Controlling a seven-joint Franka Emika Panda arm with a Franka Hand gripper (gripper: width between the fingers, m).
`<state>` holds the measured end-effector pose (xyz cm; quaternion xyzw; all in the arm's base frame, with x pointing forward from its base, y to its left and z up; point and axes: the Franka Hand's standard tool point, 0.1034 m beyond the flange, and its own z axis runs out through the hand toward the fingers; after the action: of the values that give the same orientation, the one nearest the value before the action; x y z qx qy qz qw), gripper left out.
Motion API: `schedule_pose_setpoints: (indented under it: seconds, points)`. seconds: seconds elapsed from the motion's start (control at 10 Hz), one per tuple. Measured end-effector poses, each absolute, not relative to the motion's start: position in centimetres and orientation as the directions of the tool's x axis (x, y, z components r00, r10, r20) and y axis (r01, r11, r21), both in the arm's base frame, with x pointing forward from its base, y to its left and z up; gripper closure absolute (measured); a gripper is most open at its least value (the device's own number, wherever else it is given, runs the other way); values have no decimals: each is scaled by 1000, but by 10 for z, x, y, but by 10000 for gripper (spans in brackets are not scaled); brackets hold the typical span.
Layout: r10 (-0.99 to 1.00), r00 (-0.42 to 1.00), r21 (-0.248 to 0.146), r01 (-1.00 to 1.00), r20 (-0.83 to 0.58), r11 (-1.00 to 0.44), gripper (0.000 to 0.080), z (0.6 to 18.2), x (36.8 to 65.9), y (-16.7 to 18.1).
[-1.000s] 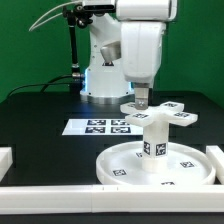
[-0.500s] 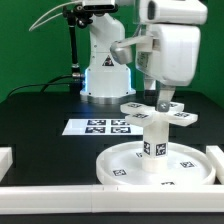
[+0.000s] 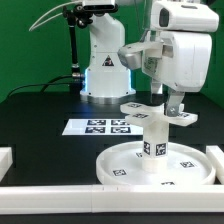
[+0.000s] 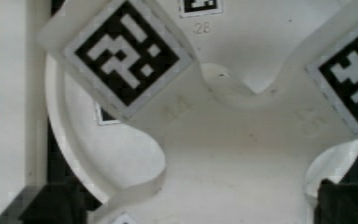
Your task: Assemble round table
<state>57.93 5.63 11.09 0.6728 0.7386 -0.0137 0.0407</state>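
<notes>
A white plastic lobed cross piece [image 3: 160,113] tops a short tagged cylindrical post [image 3: 152,142] rising from the large rimmed white disc [image 3: 122,170] on the black table [image 3: 40,125]. The gripper [image 3: 172,104] hangs at the cross's far lobe; its jaws are open. Only the wrist view shows the lobes' tags [image 4: 126,52] close up.

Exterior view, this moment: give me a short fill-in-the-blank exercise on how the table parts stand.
1. The post stands upright in the hub of the ____.
2. The lobed cross piece rests on top of the ____.
3. The marker board lies on the black surface toward the exterior view's ____ of the post.

Missing words: disc; post; left
</notes>
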Motion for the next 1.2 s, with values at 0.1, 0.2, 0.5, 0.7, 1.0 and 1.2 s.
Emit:
schedule_pose_setpoints:
  seconds: [0.1, 0.2, 0.5, 0.7, 1.0, 1.2]
  points:
    - [993, -87, 34, 995, -79, 90, 150, 111, 579, 55]
    - [993, -84, 34, 996, -79, 87, 150, 111, 579, 54]
    - [996, -49, 34, 998, -77, 52, 150, 111, 576, 52]
    - [996, -41, 34, 998, -77, 44, 150, 111, 576, 53]
    - [996, -32, 23, 999, -78, 34, 150, 105, 572, 49]
    - [997, -24, 22, 999, -78, 26, 150, 104, 572, 45]
